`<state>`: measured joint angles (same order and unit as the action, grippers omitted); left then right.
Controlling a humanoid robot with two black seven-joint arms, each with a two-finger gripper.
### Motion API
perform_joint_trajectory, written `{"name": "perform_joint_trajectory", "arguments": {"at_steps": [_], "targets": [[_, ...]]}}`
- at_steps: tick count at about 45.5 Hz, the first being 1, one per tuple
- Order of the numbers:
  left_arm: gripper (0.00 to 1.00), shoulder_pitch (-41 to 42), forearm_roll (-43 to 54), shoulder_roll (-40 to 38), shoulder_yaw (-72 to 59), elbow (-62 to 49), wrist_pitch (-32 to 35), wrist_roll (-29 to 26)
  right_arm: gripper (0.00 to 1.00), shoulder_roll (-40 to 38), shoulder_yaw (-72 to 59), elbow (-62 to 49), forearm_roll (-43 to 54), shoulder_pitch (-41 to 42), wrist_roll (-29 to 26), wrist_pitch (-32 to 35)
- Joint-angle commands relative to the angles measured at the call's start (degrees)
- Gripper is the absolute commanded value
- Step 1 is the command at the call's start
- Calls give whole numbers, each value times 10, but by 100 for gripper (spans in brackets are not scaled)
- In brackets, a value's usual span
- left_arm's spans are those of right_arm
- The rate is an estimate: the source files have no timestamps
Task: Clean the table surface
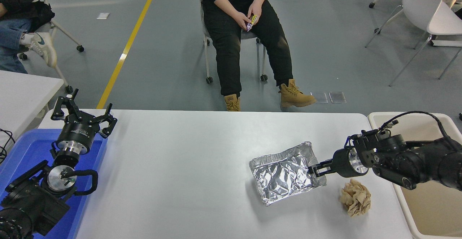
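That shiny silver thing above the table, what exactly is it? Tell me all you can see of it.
The foil tray is a shallow rectangular container of crinkled, shiny aluminium foil with a rolled rim, dented and wrinkled inside, with nothing visible in it. It is held askew just above the right part of the white table. The right gripper pinches its right rim. A crumpled brown paper ball lies nearby, apart from it.

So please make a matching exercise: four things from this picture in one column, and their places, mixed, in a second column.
Things:
1. foil tray
2. crumpled brown paper
3. blue bin
4. beige bin

Places:
A. beyond the table's right end
B. under the parked left gripper
C. loose on the table, near its right end
D. rim pinched by the right gripper

Pairs: 1-D, 2-C, 3-B, 4-A
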<state>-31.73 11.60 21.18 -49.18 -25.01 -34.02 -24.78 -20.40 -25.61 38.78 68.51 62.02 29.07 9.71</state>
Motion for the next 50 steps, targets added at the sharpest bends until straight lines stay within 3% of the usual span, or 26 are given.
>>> {"name": "perform_joint_trajectory", "arguments": {"at_steps": [1, 16, 33, 50], "targets": [[100, 0, 0, 0, 0, 0, 0, 0, 0, -2, 35, 1, -57, 24, 6, 5], [100, 0, 0, 0, 1, 0, 0, 0, 0, -60, 47, -4, -170, 80, 6, 57], [100, 0, 0, 0, 0, 0, 0, 0, 0, -126, 122, -14, -208, 101, 5, 98], [100, 0, 0, 0, 0, 1, 0, 0, 0, -146, 122, -243, -321, 50, 5, 161]]}}
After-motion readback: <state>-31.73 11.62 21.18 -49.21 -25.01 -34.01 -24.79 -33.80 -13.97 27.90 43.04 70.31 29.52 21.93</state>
